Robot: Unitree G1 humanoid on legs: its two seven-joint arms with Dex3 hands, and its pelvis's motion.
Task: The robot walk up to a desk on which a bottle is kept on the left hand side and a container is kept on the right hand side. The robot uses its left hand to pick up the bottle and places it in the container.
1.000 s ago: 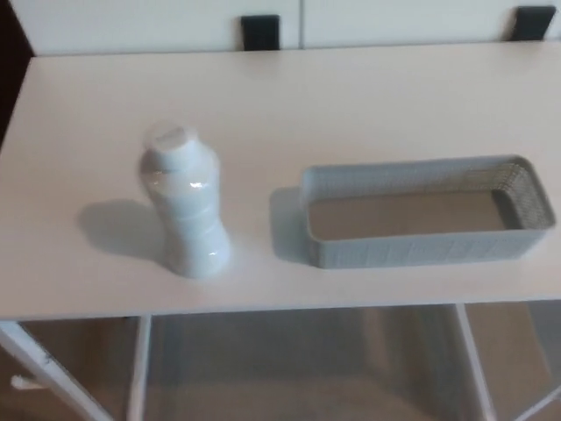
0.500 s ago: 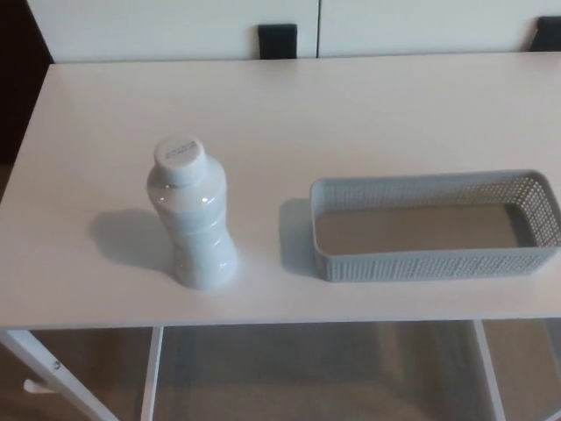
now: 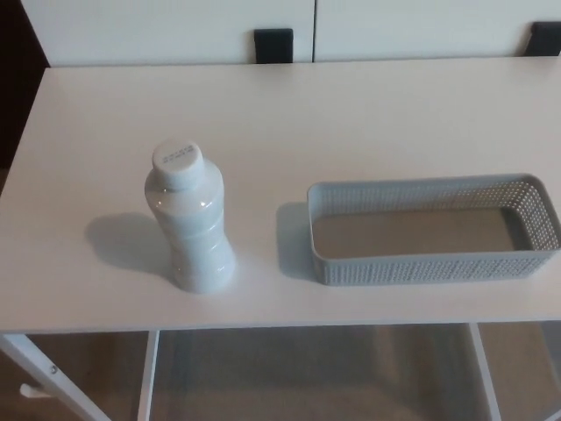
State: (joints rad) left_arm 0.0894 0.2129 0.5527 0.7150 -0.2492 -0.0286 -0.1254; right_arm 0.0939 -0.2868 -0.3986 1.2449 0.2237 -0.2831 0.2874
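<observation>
Approach phase, left hand's reach already started, though neither hand is in frame, so finger state can't be told for left or right, and nothing shows them holding anything. Bottle (image 3: 190, 223) stands upright on the desk (image 3: 351, 123), left of centre, near the front edge, cap on, white and waisted, casting a shadow to its left. Basket (image 3: 431, 230) sits to its right, apart from the bottle with a clear strip of desk between them, long side running left-right, looks empty, mesh walls low. Both sit close to the front edge, so probably within reach, though I can't confirm that without seeing the arms. Next move, my read: left hand comes in from the left side, fingers spread wide, and closes around the bottle's narrower middle rather than the shoulder or cap, since the waist gives the fingers something to seat against. Body looks smooth and glossy, so slip is the risk; grip needs to be square before lifting. Bottle is tall on a small base, so a glancing touch on the way in could tip it toward the basket or off the front edge. After that: lift clear of the basket wall, carry right, lower inside. Bottle is taller than the walls, so laying it down may be safer.
</observation>
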